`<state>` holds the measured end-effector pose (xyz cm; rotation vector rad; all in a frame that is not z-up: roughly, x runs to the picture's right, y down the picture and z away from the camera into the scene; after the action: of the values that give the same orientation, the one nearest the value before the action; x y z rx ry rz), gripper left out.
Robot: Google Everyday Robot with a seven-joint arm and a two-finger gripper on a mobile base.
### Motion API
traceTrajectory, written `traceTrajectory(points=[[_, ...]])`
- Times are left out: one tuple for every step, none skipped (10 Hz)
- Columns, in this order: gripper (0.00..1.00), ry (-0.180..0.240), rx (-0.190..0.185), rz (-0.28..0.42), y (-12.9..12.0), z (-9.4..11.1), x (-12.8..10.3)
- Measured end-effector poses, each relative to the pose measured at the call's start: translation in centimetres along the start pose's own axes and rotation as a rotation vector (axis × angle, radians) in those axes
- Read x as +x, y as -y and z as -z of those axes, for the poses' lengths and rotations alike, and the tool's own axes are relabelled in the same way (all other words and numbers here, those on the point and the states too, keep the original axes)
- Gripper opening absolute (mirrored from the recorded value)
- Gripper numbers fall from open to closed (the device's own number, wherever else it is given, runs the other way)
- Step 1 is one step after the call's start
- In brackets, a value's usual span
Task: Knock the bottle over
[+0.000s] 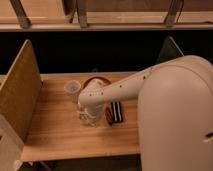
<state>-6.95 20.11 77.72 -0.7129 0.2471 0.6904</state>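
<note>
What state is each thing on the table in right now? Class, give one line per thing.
Bottle: upright on the table, mostly hidden behind the arm's end.
Cup: upright, open end up, apart from the arm.
Bowl: right way up, partly covered by the arm.
Dark packet: lying flat beside the arm.
Gripper: down at the bottle, low over the table.

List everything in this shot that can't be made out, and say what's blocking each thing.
- Gripper: at the bottle, near the table's middle; the arm's end covers it from the camera view.
- Bottle: mostly behind the arm; upright or tilting is unclear.
- Bowl: the arm crosses it; contents hidden.
- Dark packet: too blurred to identify.
- Table: right part hidden by the robot's body.
</note>
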Motion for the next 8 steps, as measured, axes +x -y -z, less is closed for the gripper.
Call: traceTrajectory(points=[[0.00, 0.001, -0.025, 0.054, -1.9, -0.4, -1.2], [0.00, 0.001, -0.045, 0.103, -3.4, -0.6, -2.3], [0.00, -0.002, -0.054, 0.139, -4.3, -0.9, -3.1], [0.00, 0.002, -0.055, 0.191, -5.2, -1.0, -4.5], [0.00, 0.018, -0.032, 0.232, -5.2, -0.9, -5.9], [0.00, 0.046, 0.015, 0.267, -4.4, -0.5, -7.5], [0.00, 0.076, 0.085, 0.290, -2.6, 0.2, -8.9], [0.00, 0.125, 0.171, 0.299, -0.3, 1.5, -10.4]])
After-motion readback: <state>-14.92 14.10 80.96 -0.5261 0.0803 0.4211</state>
